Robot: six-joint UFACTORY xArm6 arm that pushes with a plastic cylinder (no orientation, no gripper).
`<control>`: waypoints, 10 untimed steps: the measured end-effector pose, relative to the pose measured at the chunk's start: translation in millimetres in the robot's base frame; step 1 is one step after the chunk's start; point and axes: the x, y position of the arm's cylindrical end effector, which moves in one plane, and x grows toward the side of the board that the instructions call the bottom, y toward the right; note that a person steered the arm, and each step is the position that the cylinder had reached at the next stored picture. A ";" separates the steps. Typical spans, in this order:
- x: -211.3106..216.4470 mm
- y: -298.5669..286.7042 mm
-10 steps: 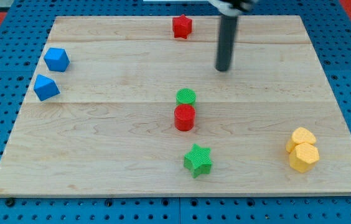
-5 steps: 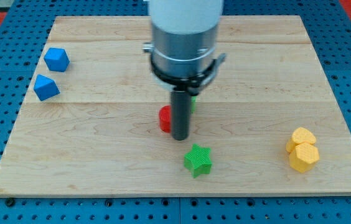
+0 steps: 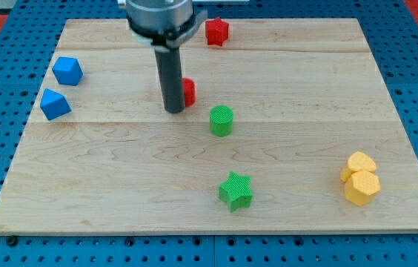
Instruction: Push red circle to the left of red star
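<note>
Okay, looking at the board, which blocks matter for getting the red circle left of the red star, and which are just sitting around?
Part of the job:
red circle, partly hidden behind the rod
red star
my tip, right beside the circle on the view's left

Just lying about:
green circle
green star
two blue blocks
two yellow blocks

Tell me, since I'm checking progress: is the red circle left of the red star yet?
Yes, slightly left, but well below. The red circle peeks out beside my tip, below-left of the red star.
</note>
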 end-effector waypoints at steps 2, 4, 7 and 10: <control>-53.8 13.6; -93.2 28.7; -94.4 83.2; -125.9 44.9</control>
